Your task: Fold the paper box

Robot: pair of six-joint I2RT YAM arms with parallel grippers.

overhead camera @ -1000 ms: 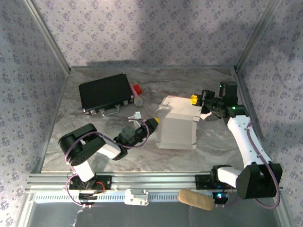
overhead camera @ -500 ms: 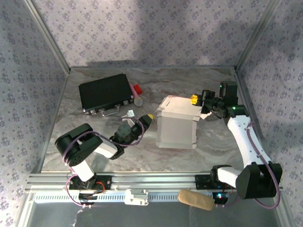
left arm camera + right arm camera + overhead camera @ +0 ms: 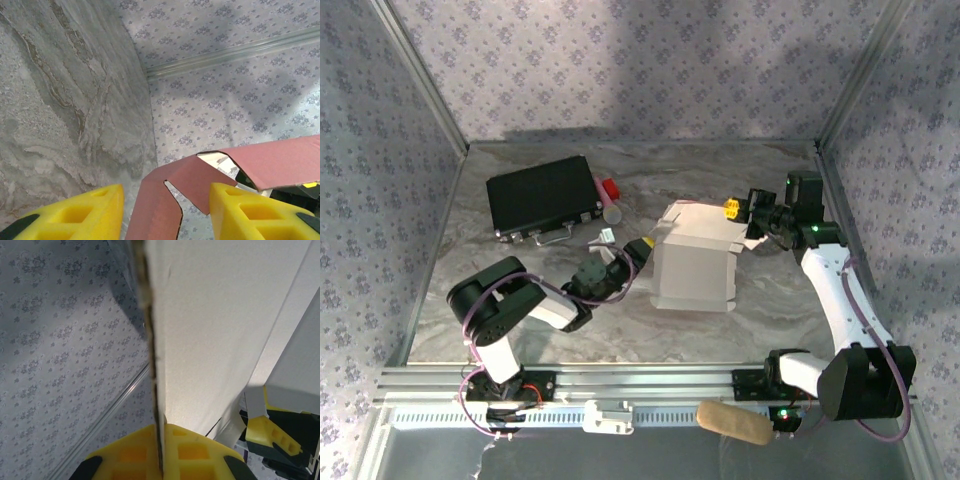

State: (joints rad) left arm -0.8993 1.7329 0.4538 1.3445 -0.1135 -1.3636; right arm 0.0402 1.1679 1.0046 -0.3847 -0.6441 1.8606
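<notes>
Top external: left end effector [image 3: 642,246], half open, back against the paper box [image 3: 695,265]; right end effector [image 3: 732,211] pinching its flap; fold unfinished

A grey marbled tabletop [image 3: 700,340] is enclosed by floral-patterned walls [image 3: 620,70], seemingly lilac, and edged by aluminium rails [image 3: 650,378].

Setting: robotics lab test cell, not a domestic room. Evidence:
- work table [image 3: 770,320] with a marble-print surface, boxed in on three sides by wall panels [image 3: 620,70] covered in a repeating floral print
- bare aluminium frame posts [image 3: 420,72] at the corners
- slotted aluminium rail [image 3: 650,378] along the near edge, with two arm bases [image 3: 505,383] bolted on
- exposed purple cabling [image 3: 467,322] looped along the arms
</notes>
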